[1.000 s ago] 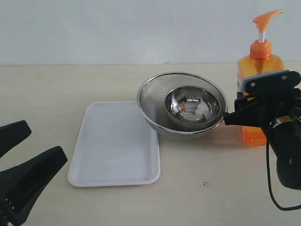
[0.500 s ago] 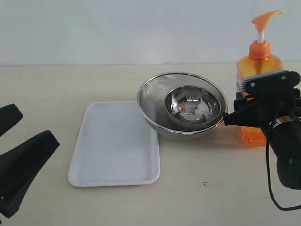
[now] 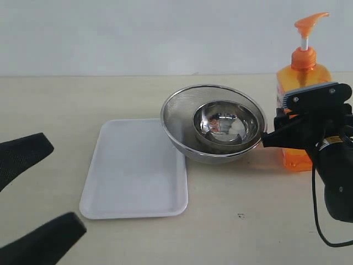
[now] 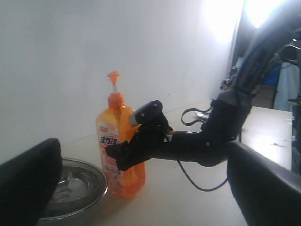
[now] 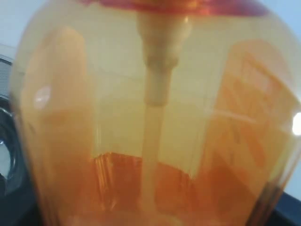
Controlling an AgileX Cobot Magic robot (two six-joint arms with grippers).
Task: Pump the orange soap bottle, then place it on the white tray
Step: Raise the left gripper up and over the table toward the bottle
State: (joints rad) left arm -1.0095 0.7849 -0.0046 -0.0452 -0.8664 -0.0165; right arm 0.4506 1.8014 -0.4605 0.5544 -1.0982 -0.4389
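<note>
The orange soap bottle (image 3: 303, 91) stands upright at the table's right end, its pump head raised on the white stem. My right gripper (image 3: 291, 130) is shut on the bottle's body about halfway up. The left wrist view shows the bottle (image 4: 117, 141) with the right arm's black jaws clasped round its label. In the right wrist view the bottle (image 5: 155, 117) fills the picture. The white tray (image 3: 135, 168) lies flat left of centre with nothing on it. My left gripper (image 3: 36, 199) hangs open at the lower left, its fingers (image 4: 28, 181) far apart, well away from bottle and tray.
A steel mesh bowl (image 3: 176, 110) with a smaller steel bowl (image 3: 226, 124) nested inside sits between tray and bottle, its rim close to both. Part of it shows as a steel bowl (image 4: 75, 188) in the left wrist view. A black cable (image 3: 317, 215) trails from the right arm.
The left gripper has turned and moved a little at the lower left. The bottle has shifted very slightly left in the right gripper's hold; tray and bowls are still.
</note>
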